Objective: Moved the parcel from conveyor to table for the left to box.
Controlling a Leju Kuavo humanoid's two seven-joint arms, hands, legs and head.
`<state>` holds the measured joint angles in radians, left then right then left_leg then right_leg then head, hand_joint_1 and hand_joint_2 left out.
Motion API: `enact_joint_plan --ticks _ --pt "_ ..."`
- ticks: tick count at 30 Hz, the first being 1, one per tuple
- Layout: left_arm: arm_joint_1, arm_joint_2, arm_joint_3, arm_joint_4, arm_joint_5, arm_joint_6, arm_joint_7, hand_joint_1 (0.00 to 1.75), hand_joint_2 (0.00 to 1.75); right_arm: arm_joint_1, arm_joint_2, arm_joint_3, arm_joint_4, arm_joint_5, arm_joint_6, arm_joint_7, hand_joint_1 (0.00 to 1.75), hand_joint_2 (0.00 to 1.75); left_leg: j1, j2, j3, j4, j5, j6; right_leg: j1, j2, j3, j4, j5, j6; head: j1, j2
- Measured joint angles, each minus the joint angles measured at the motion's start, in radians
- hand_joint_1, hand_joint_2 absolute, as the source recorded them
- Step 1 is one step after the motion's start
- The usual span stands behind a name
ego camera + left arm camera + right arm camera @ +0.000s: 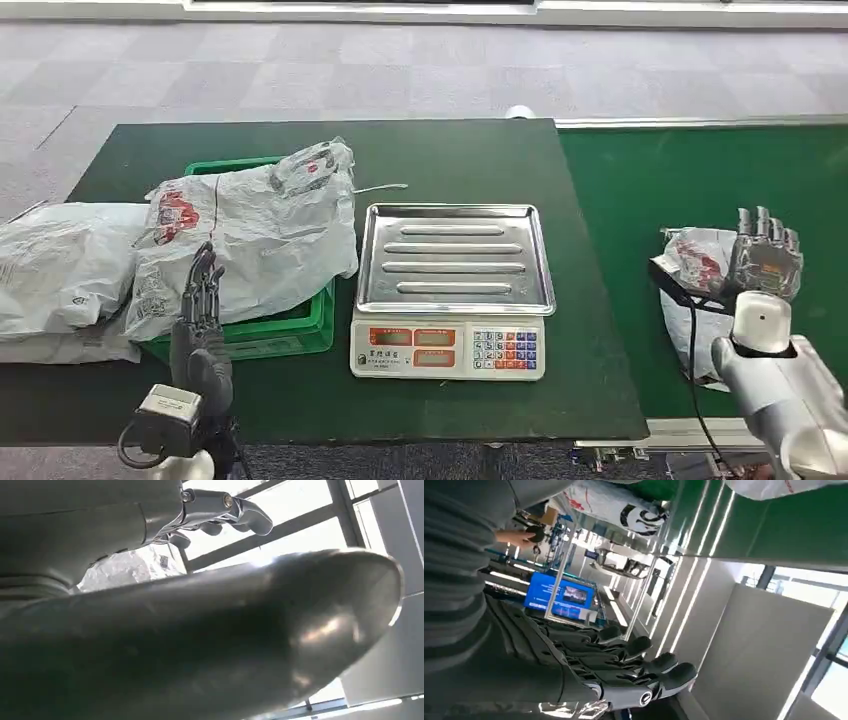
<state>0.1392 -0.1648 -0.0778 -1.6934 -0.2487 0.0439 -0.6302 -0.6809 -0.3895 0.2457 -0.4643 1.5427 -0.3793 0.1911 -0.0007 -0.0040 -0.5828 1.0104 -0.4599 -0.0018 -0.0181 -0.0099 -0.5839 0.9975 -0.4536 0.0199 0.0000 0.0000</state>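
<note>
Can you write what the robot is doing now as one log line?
right hand: open over parcel on conveyor | left hand: idle by bin | scale: empty

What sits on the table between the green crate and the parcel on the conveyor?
The head view shows the weighing scale standing between the green crate and the parcel, then a bare strip of dark table and green conveyor.

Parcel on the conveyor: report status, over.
Right hand over the parcel, grip unconfirmed. Parcel on the conveyor. Left hand open by the crate. Scale between.
</note>
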Motion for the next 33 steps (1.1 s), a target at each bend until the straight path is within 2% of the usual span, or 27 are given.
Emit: enact_joint_plan --ticks 6,16,20,25,33 --pt "-0.004 0.011 0.0 0.017 0.006 0.002 0.0 0.0 0.0 -0.05 0.0 -0.044 0.053 -0.002 0.069 -0.003 0.0 1.75 0.0 0.001 0.0 0.0 0.0 0.0 0.0 0.001 0.0 0.0 0.0 0.0 0.0 0.0" --pt "-0.016 0.019 0.0 0.037 0.0 0.004 -0.001 0.0 0.0 -0.071 0.0 -0.07 0.097 -0.002 0.078 0.015 0.0 1.75 0.0 0.0 0.0 0.0 0.0 0.0 0.0 0.0 -0.001 0.0 0.0 0.0 0.0 0.0" --pt "-0.021 0.021 -0.002 0.046 0.0 0.004 0.001 0.0 0.0 -0.067 -0.003 -0.109 0.111 -0.051 0.155 0.03 0.0 1.75 0.0 0.0 0.0 0.0 0.0 0.0 0.0 0.0 -0.001 0.0 0.0 0.0 0.0 0.0" --pt "-0.02 0.023 -0.009 0.053 -0.009 0.013 0.01 0.0 0.0 0.01 -0.001 -0.226 0.115 -0.21 0.179 -0.1 0.0 1.75 0.001 -0.001 0.0 0.0 -0.001 0.0 0.001 0.0 0.0 0.0 0.0 0.0 0.0 0.0" --pt "0.006 0.023 -0.01 0.032 -0.031 0.022 0.033 0.0 0.0 0.138 0.035 -0.335 0.115 -0.26 0.22 -0.115 0.0 1.75 0.001 -0.001 -0.001 0.0 -0.001 0.0 0.001 0.0 -0.001 0.0 -0.002 0.0 0.0 0.0"
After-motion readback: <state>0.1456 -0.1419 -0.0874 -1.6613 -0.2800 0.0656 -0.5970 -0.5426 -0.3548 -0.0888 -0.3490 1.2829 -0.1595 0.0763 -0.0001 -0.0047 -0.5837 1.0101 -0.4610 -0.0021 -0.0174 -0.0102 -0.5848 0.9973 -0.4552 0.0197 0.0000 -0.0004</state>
